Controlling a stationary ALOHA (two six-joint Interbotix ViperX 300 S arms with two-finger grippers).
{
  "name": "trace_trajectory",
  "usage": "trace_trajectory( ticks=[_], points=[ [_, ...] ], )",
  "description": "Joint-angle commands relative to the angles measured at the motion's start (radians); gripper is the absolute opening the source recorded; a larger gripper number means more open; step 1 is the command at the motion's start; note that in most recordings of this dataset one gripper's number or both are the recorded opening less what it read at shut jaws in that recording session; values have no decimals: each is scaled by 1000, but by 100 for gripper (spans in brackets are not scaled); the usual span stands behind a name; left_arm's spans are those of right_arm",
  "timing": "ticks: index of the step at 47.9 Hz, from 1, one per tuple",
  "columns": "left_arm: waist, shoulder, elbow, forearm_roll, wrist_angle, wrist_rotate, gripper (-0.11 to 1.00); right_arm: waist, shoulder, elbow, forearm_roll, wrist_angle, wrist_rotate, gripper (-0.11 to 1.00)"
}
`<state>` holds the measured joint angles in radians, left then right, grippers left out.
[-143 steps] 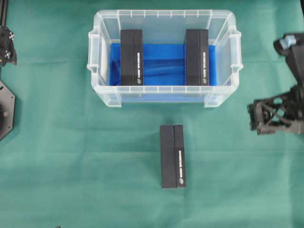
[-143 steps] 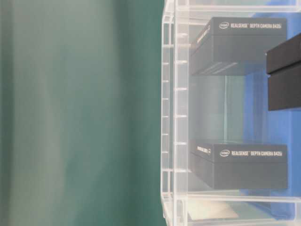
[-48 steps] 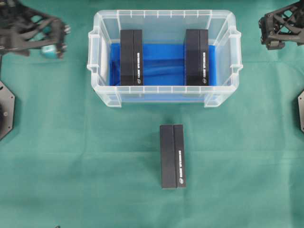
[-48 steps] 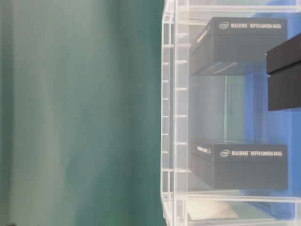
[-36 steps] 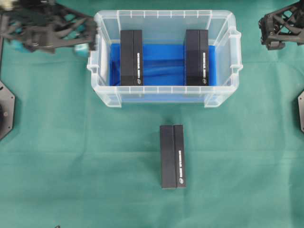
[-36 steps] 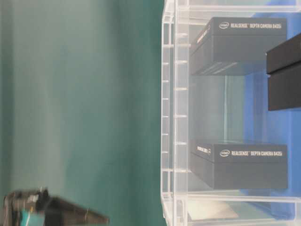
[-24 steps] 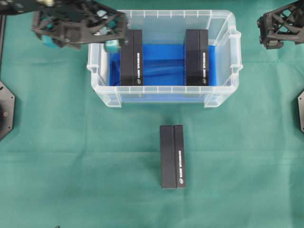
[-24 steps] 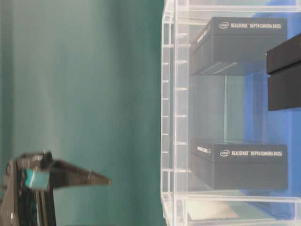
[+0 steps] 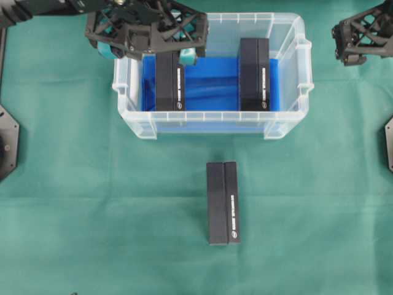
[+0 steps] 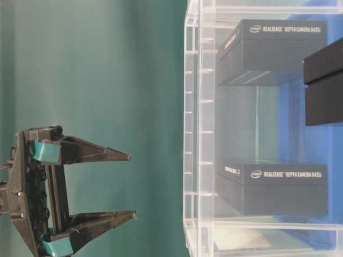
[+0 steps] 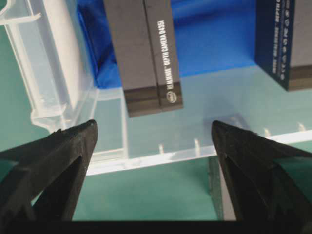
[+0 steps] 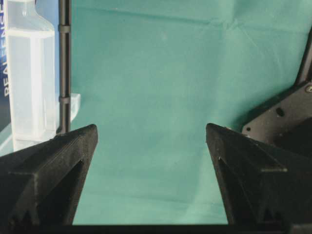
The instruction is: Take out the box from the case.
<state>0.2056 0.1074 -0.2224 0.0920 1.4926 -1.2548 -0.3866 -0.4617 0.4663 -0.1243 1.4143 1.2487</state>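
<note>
The case (image 9: 305, 61) is a clear bin with a blue sheet on its bottom. Two black boxes lie in it, one at the left (image 9: 170, 83) and one at the right (image 9: 254, 74). My left gripper (image 9: 148, 43) hangs open above the case's far left part, over the far end of the left box. In the left wrist view its jaws (image 11: 153, 126) stand wide with the left box (image 11: 146, 53) below and between them, untouched. From table level the gripper (image 10: 131, 186) sits well above the rim (image 10: 193, 134). My right gripper (image 9: 359, 40) is open and empty outside the case's right end.
A third black box (image 9: 223, 203) lies on the green cloth in front of the case. Arm bases sit at the left edge (image 9: 6, 141) and right edge (image 9: 388, 141). The right wrist view shows bare cloth between the fingertips (image 12: 83, 141) and a case corner (image 12: 29, 83).
My left arm has swung in from the far left to above the case's left box, jaws still wide. The right gripper has moved away from the table's near side and is now still. The boxes have not shifted.
</note>
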Motion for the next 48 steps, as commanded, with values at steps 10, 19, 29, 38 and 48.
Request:
trace_trajectory(
  ticks=[10,19,29,38,48],
  points=[
    [-2,-9,-26,5,17,-3,95,-2,-9,-9,-2,-18,-2,85],
    [-2,-6,-26,5,14,-3,95,-2,-9,-9,-2,-28,0,85],
    [-2,-2,-21,5,8,-3,95,-2,-9,-9,-2,-28,0,86],
    [0,-2,-20,5,0,-3,95,-2,-9,-9,-2,-28,0,85],
    [2,-2,-18,5,0,-3,95,-2,-9,-9,-2,-28,0,85]
  ],
)
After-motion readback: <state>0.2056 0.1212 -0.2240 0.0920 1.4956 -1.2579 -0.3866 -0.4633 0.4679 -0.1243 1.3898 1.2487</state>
